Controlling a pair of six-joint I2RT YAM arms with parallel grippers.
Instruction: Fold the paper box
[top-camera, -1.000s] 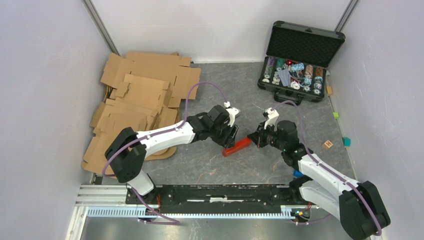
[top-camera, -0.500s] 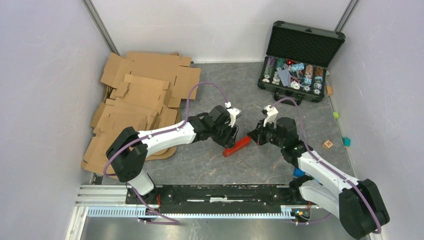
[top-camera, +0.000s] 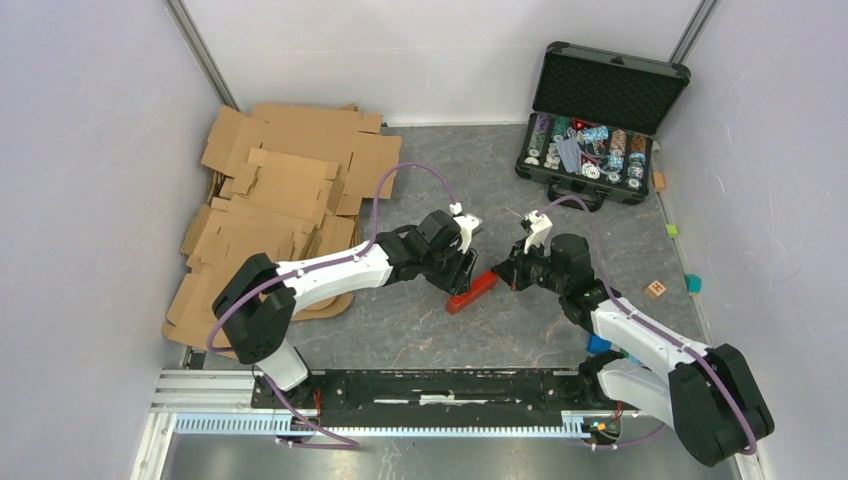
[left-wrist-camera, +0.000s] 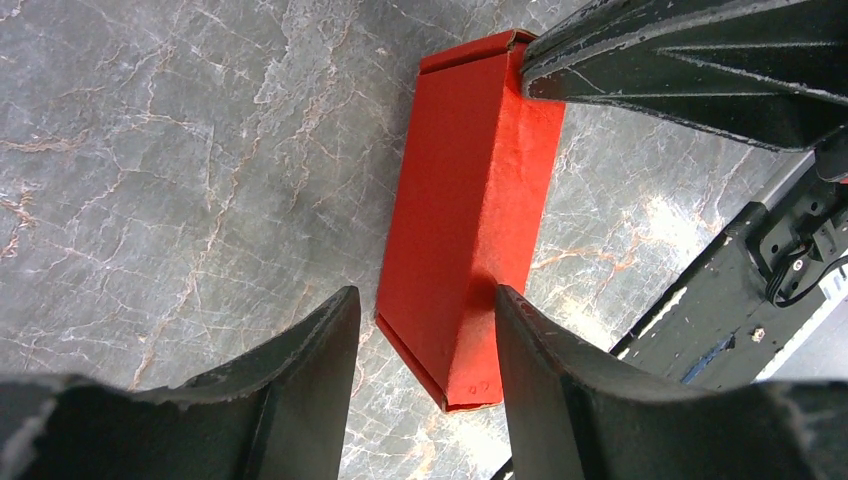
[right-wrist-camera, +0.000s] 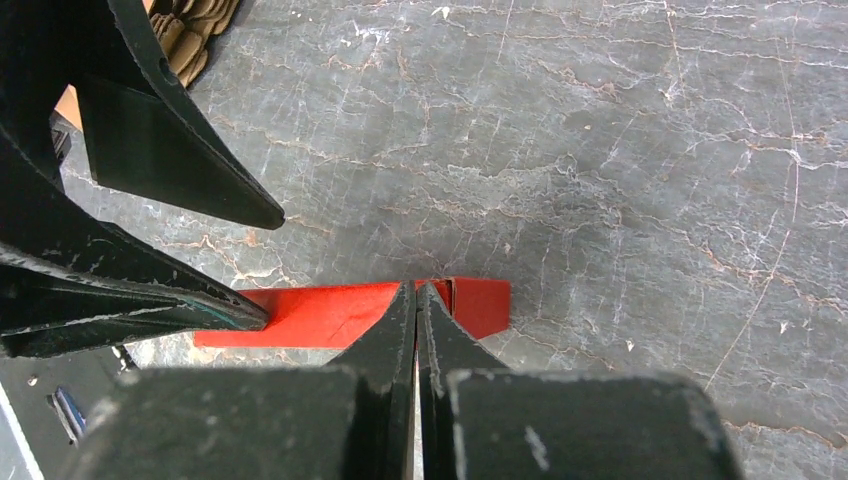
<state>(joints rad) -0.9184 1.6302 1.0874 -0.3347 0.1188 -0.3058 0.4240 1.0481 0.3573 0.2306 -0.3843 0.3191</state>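
To close the paper box (left-wrist-camera: 470, 170), we push at its right end flap with our closed right claw (right-wrist-camera: 416, 288), our open left claw (left-wrist-camera: 422, 295) straddling it.

Grey veined table (top-camera: 420, 325), lightly scattered.
At ten o'clock, overlapping brown cardboard sheets (top-camera: 285, 200), spread flat toward the left wall. At one o'clock, an open black case (top-camera: 600, 120), lid raised near the back wall, chips in rows inside. Near centre, the red paper box (top-camera: 473, 291), lying low on the surface, slanted from eight to two o'clock. Toward three o'clock, well apart from it, a small wooden cube (top-camera: 655, 289), a teal block (top-camera: 694, 284) just beside, a tiny green piece (top-camera: 672, 230) farther back. At five o'clock, a small blue object (top-camera: 597, 346), partly hidden.
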